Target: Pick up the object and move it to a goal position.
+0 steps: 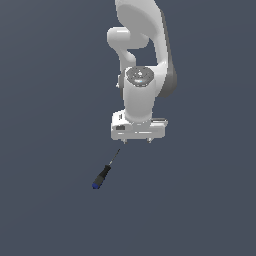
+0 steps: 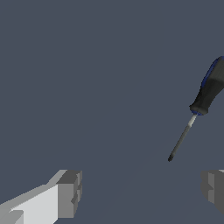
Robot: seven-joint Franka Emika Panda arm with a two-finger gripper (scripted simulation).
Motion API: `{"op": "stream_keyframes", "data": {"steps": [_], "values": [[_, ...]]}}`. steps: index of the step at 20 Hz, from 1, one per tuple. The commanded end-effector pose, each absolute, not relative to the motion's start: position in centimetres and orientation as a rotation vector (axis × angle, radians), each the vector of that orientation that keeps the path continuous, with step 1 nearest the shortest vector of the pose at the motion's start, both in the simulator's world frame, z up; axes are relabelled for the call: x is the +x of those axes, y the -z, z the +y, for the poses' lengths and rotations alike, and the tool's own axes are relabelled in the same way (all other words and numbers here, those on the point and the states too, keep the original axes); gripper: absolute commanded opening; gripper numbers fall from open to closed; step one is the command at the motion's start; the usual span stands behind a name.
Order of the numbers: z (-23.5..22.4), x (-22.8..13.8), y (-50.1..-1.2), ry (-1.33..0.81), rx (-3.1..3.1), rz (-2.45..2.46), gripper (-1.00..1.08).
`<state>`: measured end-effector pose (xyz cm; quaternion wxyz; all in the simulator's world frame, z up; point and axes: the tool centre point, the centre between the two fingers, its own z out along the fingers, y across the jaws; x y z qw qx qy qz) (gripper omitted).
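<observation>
Arm [image 1: 145, 50] — white, reaching down over a plain dark floor [image 1: 50, 100]. Gripper [image 1: 138, 142] — fingers spread wide, nothing between them; in the wrist view the two grey pads [image 2: 70, 192] well apart, empty. Step judged: approach, before any grasp. Next move calls for shifting toward the handle, lining the fingers across it, then lowering. Screwdriver [image 1: 103, 175] — small, lying flat, apparently, just beside the gripper, untouched, tip toward it; black handle, blue end cap, thin grey shaft. No goal marker visible.
</observation>
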<state>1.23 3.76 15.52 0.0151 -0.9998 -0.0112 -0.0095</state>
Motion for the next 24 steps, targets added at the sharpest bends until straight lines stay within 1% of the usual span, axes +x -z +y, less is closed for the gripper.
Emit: {"op": "stream_keyframes", "data": {"steps": [1, 5, 10, 15, 20, 24], "values": [[2.7, 1.9, -14.8, 0.025, -3.111, 0.033, 1.00], [0.2, 3.3, -13.2, 0.018, -3.107, 0.187, 1.00], [-3.9, 5.1, -10.4, 0.008, -3.092, 0.428, 1.00], [-7.1, 6.2, -8.1, 0.003, -3.073, 0.606, 1.00], [-9.0, 6.6, -6.8, 0.000, -3.059, 0.705, 1.00], [-9.4, 6.7, -6.5, 0.000, -3.056, 0.729, 1.00]]}}
